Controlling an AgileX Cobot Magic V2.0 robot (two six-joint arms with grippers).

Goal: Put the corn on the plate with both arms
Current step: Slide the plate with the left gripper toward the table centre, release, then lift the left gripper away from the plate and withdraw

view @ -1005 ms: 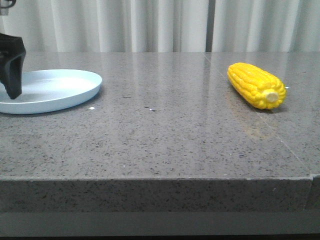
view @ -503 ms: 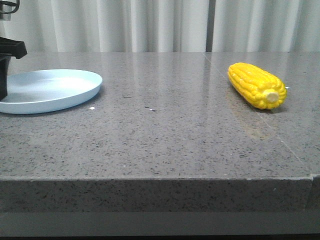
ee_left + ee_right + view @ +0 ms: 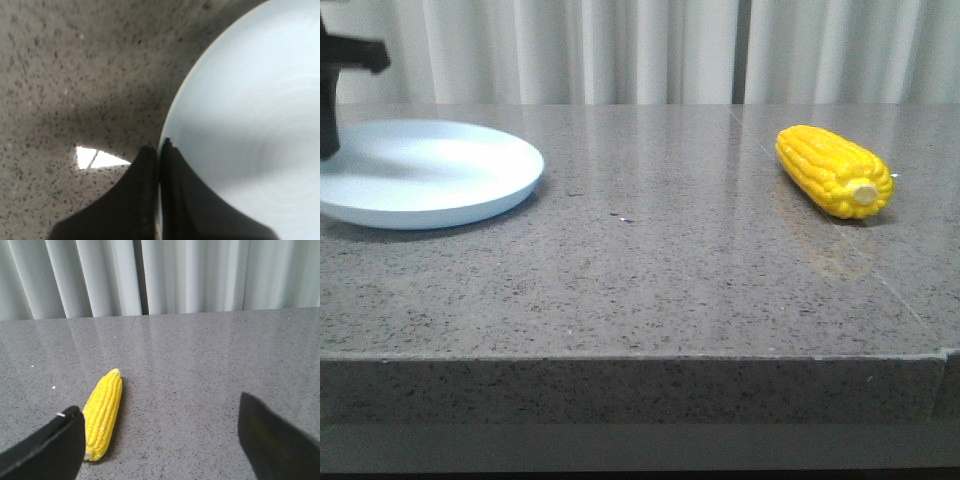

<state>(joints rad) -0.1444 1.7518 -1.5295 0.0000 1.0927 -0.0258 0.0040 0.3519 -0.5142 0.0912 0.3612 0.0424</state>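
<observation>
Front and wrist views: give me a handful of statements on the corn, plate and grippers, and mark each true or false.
1. The corn lies on the table, not on the plate. True.
2. The left gripper is shut on the plate's rim. True.
3. The right gripper is shut on the corn. False: it is open, with the corn beside one finger, ungrasped.
4. The plate holds a second corn cob. False: nothing lies on it.
5. The corn stands upright. False: it lies on its side.
</observation>
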